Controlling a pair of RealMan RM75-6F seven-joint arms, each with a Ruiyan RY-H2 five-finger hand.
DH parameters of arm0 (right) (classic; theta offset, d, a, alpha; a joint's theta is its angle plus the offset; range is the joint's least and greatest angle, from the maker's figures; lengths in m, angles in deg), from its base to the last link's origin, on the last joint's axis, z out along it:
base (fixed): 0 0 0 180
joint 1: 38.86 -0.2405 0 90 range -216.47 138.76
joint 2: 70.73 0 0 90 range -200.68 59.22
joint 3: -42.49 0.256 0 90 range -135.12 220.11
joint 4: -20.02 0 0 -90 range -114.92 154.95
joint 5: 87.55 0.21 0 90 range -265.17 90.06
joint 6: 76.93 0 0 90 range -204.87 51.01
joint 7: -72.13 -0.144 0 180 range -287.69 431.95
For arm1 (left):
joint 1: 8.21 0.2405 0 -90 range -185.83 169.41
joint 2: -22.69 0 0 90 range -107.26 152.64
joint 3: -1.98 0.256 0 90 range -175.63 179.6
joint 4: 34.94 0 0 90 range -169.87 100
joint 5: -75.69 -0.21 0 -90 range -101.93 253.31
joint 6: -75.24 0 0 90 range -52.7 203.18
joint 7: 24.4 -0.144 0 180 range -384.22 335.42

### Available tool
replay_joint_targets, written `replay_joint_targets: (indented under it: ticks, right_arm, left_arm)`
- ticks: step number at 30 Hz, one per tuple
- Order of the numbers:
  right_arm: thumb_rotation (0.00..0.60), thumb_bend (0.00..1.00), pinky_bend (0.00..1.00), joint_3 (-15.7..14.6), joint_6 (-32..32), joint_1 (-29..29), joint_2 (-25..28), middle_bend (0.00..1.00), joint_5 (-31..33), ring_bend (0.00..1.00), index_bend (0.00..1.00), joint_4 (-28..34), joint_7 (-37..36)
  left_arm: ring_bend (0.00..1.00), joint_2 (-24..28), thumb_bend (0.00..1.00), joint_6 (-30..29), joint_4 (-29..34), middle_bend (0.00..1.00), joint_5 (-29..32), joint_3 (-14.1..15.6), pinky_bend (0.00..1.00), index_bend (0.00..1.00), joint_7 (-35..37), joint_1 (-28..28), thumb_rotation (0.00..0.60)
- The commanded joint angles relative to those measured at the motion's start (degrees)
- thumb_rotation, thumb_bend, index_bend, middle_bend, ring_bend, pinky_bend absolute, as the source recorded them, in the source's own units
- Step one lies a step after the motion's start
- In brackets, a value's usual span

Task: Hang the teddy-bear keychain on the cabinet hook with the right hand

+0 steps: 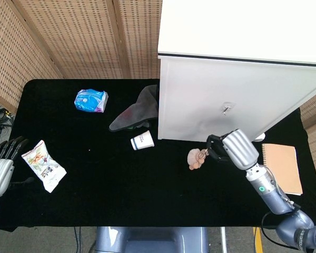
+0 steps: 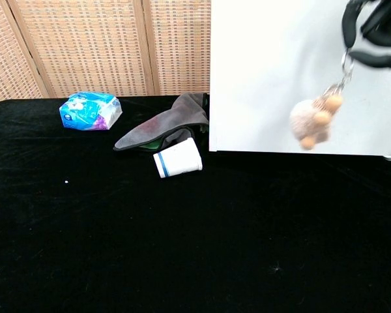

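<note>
Dangling from the right hand (image 1: 229, 150), the teddy-bear keychain (image 1: 195, 158) hangs by its ring, gripped in curled fingers, clear of the black bench (image 1: 121, 184) and in front of the white cabinet (image 1: 226, 100), below and left of the hook (image 1: 227, 108). At the bench's left edge, the left hand (image 1: 0, 163) rests, fingers apart, holding nothing, beside a snack packet (image 1: 43, 165).

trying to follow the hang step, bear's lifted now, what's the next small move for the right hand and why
Probably carry it up and toward the cabinet hook. The right hand holds the teddy-bear keychain by its ring, the bear dangling clear of the table in front of the cabinet. In the head view the hand sits below and slightly right of the hook, so the ring cannot catch yet.
</note>
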Motion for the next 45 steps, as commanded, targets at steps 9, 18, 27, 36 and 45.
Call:
replay_joint_targets:
  ticks: [9, 18, 27, 36, 45]
  right_arm:
    - [0.6, 0.59, 1.0, 6.06, -6.92, 1.84, 3.92, 0.96, 2.26, 0.94, 0.65, 2.77, 1.48]
    - [0.6, 0.59, 1.0, 8.33, -10.15, 1.58, 0.45, 0.96, 2.19, 0.94, 0.66, -3.58, 12.39]
    - [0.6, 0.59, 1.0, 7.92, -9.97, 0.65, -2.86, 0.96, 1.12, 0.94, 0.67, -8.14, 19.57]
    - [0.6, 0.59, 1.0, 7.99, -9.12, -0.08, -3.5, 0.96, 1.03, 0.94, 0.67, -8.32, 22.56]
    - [0.6, 0.59, 1.0, 8.83, -8.37, -1.21, -3.64, 0.96, 1.08, 0.94, 0.67, -6.59, 25.8]
  left_arm:
    - [0.0, 0.01, 0.0, -0.38, 0.08, 0.0, -0.1, -0.03, 0.0, 0.0, 0.04, 0.12, 0.6]
    - [0.0, -0.03, 0.0, -0.32, 0.1, 0.0, -0.08, 0.0, 0.0, 0.0, -0.08, 0.11, 0.6]
    - [0.0, -0.14, 0.0, -0.16, 0.07, 0.0, 0.06, -0.01, 0.0, 0.0, -0.36, 0.04, 0.6]
    - [0.0, -0.13, 0.0, 0.09, -0.04, 0.0, 0.23, -0.06, 0.0, 0.0, -0.26, -0.05, 0.6]
    - [0.0, -0.2, 0.0, 0.21, -0.1, 0.0, 0.37, -0.08, 0.0, 0.0, -0.39, -0.1, 0.6]
